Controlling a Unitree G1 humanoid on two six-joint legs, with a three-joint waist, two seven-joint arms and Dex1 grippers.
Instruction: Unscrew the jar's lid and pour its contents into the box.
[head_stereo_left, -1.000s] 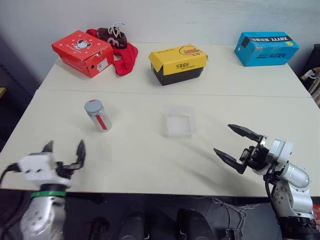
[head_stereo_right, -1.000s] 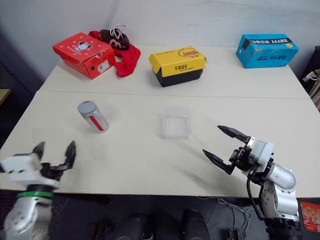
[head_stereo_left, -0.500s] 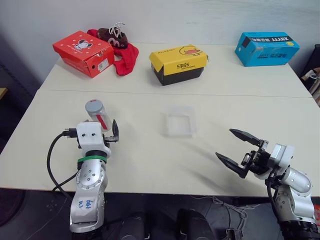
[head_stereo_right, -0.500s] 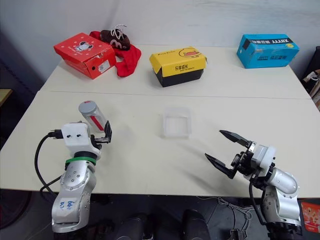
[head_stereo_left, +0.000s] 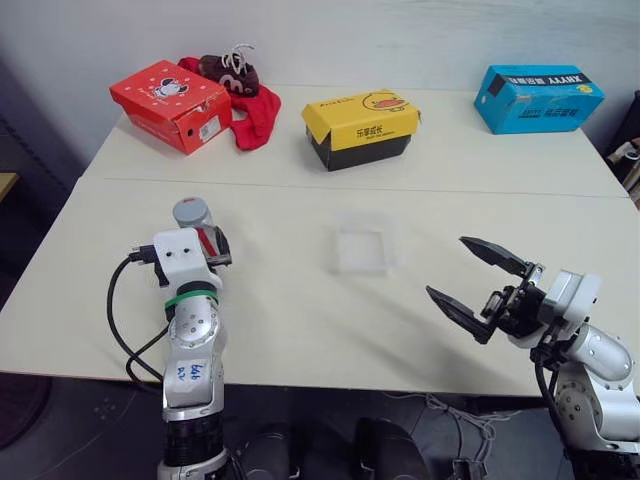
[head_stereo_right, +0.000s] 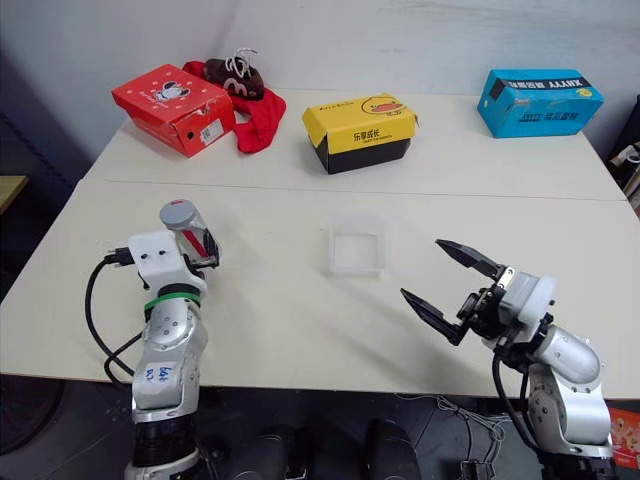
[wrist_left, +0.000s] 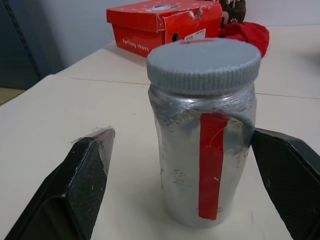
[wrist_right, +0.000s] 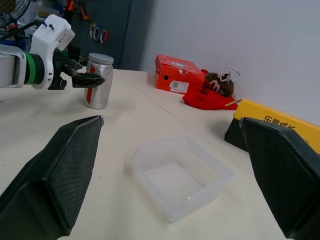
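we see the small clear plastic jar with a vertical red label strip (wrist_left: 205, 150) standing upright on the pale table (head_stereo_left: 300, 320), toward our left side, its round grey ribbed screw lid (wrist_left: 203, 64) on and apparently screwed down. our left tool (head_stereo_right: 200, 250) is level with the jar's body, fingers spread, one black finger (wrist_left: 87, 175) on each side of the jar; from the left wrist view there is a gap on the one side, and on the other we cannot tell whether the finger touches. nothing is pinched yet.

the shallow square box of clear plastic (head_stereo_left: 362, 250) sits near the table's middle, well apart from the jar. our right tool (head_stereo_left: 480, 285) hovers beyond it on our right, fingers spread wide and holding nothing.

we judge the jar light and nearly empty, with thin walls that look dented near the shoulder, so a hard squeeze could buckle it, and the smooth plastic may slip or spin when the lid is twisted. we would take the body at mid height, below the lid's rim, and leave the ribbed edge of the lid free for the right tool. the contents we cannot make out through the clouded wall.
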